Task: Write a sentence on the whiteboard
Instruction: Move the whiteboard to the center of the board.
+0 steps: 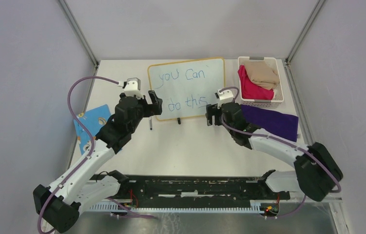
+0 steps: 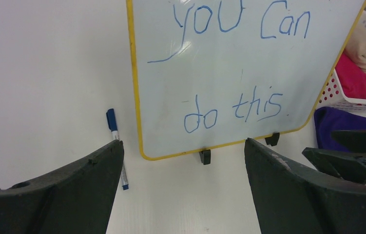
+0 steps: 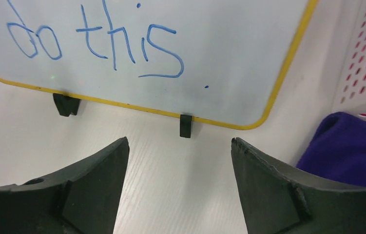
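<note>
L gripper (image 2: pixel 183 146): dark fingers spread wide, nothing betw. them. R gripper (image 3: pixel 179 141): fingers also apart, empty. Both over white table (image 1: pixel 185 146), just in front of rectangular glossy white whiteboard (image 1: pixel 190 90) w/ thin yellow frame, on two small black feet at centre-back. Blue handwritten sentence (image 2: pixel 234 107) "you Can do this" on it, two lines. Blue-capped marker pen (image 2: pixel 112 122) lies flat just L of board. Purple cloth (image 1: pixel 271 122) and white perforated basket (image 1: pixel 261 102) to R.

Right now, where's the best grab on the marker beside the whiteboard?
Mid-barrel of the marker, from straight above, fingers closing across its length. It lies flat on the table, blue cap pointing away, close to the whiteboard frame; the open left end effector looks nearest.
</note>
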Controlling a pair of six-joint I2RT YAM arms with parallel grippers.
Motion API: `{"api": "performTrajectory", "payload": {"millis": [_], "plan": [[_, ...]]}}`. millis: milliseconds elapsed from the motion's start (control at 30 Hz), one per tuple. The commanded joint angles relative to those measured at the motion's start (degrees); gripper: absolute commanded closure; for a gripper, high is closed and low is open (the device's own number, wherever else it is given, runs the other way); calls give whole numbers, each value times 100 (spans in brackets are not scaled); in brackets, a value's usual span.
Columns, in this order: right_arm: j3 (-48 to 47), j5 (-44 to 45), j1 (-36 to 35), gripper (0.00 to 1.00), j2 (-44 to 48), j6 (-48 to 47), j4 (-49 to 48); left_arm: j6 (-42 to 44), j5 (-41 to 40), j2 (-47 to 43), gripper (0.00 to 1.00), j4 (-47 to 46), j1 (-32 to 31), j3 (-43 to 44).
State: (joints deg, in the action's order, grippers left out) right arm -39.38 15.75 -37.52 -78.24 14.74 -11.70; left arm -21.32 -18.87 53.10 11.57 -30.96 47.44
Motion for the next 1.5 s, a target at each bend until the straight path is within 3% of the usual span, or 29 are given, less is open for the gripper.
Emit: {"api": "performTrajectory", "payload": {"millis": [0, 200, 267, 400, 567, 667, 733, 933, 1133, 1267, 1467], "plan": [[425, 243, -41, 16, 1245, -204, 186, 296, 250, -76, 3, -392, -71, 33], [758, 1008, -191, 12, 2756, -451, 432, 394, 873, -124, 1, -667, -118, -43], [825, 1811, -374, 3, 3080, -49, 484, 446, 1487, -96, 1, -875, -129, -24], [1084, 2474, -396, 2, 3730, 391, 303, 140, 2074, 33, 0, -1093, -141, 233], [1754, 2923, -407, 2, 4546, 414, -954, 40, 1312, 62, 0, -1205, -144, 698], [2193, 2848, -402, 2, 4977, -30, -1862, 341, 663, -111, 0, -1617, -147, 593], [2229, 2878, -412, 2, 5093, -243, -1928, 491, 380, -401, 0, -1943, -155, 324], [1911, 2692, -412, 2, 4814, -1430, -1372, 427, 62, -990, 0, -1955, -161, -452], [1667, 2662, -407, 2, 4344, -838, -1144, 515, 313, -244, 0, -704, -226, 409], [1329, 2655, -408, 2, 3807, -496, -733, 486, 576, -50, 0, -648, -280, 432], [1450, 2290, -413, 2, 3324, -484, -901, 477, 973, 16, 0, -739, -302, 364]]}}
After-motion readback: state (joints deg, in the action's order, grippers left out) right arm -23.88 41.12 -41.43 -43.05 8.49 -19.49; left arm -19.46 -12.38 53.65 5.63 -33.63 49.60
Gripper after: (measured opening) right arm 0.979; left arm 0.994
